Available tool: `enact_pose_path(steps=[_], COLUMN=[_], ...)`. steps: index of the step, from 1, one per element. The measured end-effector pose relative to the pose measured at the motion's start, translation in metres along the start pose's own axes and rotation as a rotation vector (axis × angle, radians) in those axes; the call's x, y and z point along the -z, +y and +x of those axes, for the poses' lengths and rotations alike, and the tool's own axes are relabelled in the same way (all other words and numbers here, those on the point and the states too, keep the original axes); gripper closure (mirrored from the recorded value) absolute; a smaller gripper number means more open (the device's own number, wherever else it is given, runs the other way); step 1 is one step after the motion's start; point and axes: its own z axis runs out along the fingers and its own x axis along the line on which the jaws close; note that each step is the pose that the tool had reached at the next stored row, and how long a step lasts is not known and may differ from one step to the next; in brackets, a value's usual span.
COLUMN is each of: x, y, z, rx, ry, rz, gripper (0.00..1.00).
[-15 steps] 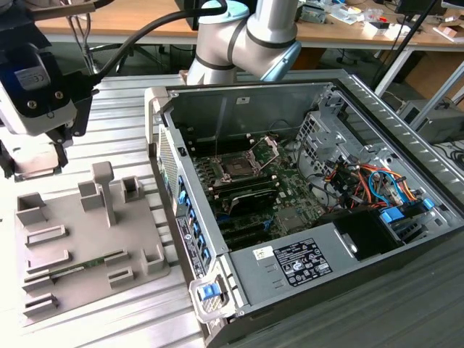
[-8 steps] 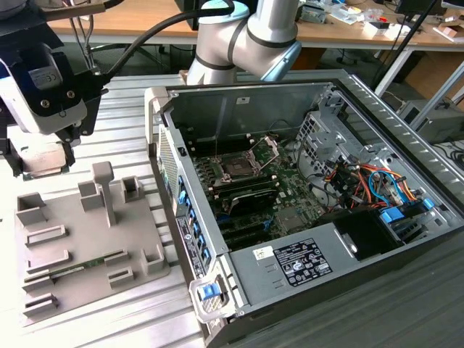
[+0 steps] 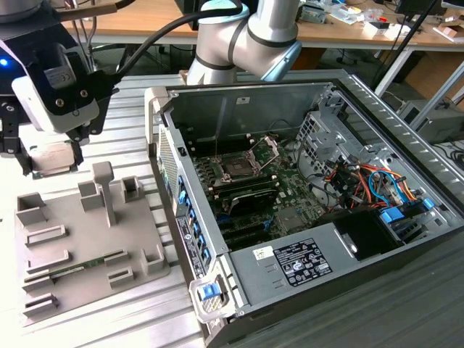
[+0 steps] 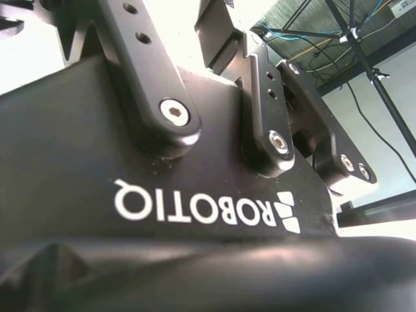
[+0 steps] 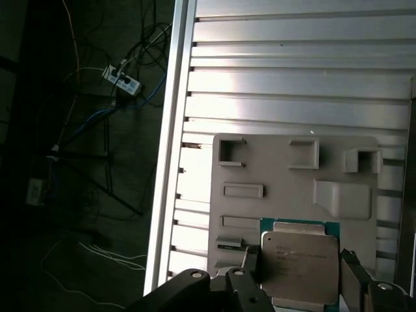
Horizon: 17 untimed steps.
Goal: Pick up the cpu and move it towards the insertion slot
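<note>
In the first wrist view the cpu (image 5: 299, 263), a flat silvery square with a green rim, sits between my two fingers (image 5: 249, 283), which press on its opposite edges. My gripper (image 5: 300, 281) is shut on it, and the grey fixture plate (image 5: 292, 188) lies well beneath. In the exterior view the gripper (image 3: 52, 152) hangs above the far corner of that plate (image 3: 87, 246), at the exterior view's left. The insertion slot (image 3: 238, 168) is a dark square socket inside the open computer case (image 3: 304, 268), with its metal bracket (image 3: 270, 145) hinged up. It lies well to the gripper's right.
The plate carries raised blocks, a tall post (image 3: 105, 190) and a thin green memory stick (image 3: 76, 266). The case wall (image 3: 177, 210) stands between plate and socket. Cables and a drive cage (image 3: 319, 138) crowd the case. The slatted aluminium table (image 5: 286, 78) ends at an edge (image 5: 170, 162).
</note>
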Motion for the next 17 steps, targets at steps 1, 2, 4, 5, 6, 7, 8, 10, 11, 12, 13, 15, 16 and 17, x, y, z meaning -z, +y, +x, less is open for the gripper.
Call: enact_pose_path(steps=[1, 2, 4, 5, 6, 7, 8, 10, 11, 12, 13, 15, 16, 17], x=[0.0000, 0.0000, 0.0000, 0.0000, 0.0000, 0.0000, 0.0000, 0.0000, 0.0000, 0.0001, 0.0000, 0.0000, 0.0000, 0.0001], y=[-0.0001, -0.0002, -0.0005, -0.0007, -0.0008, -0.0010, -0.0011, -0.0015, -0.0016, -0.0018, -0.0021, -0.0024, -0.0025, -0.0027], z=[-0.0009, -0.0019, -0.0044, -0.0062, -0.0074, -0.0084, -0.0096, -0.0131, -0.0141, -0.0160, -0.0187, -0.0211, -0.0222, -0.0237], rx=[0.000, 0.000, 0.000, 0.000, 0.000, 0.000, 0.000, 0.000, 0.000, 0.000, 0.000, 0.000, 0.000, 0.000], ry=[-0.0001, 0.0000, 0.0000, -0.0001, 0.0000, -0.0001, 0.0000, 0.0000, 0.0000, 0.0001, 0.0000, -0.0001, 0.0000, 0.0000], rz=[0.0000, 0.0000, 0.0000, 0.0000, 0.0000, -0.0001, 0.0000, 0.0000, 0.0000, 0.0000, 0.0000, 0.0000, 0.0000, 0.0000], gripper=[0.45, 0.45, 0.45, 0.45, 0.45, 0.45, 0.45, 0.45, 0.45, 0.45, 0.45, 0.45, 0.45, 0.45])
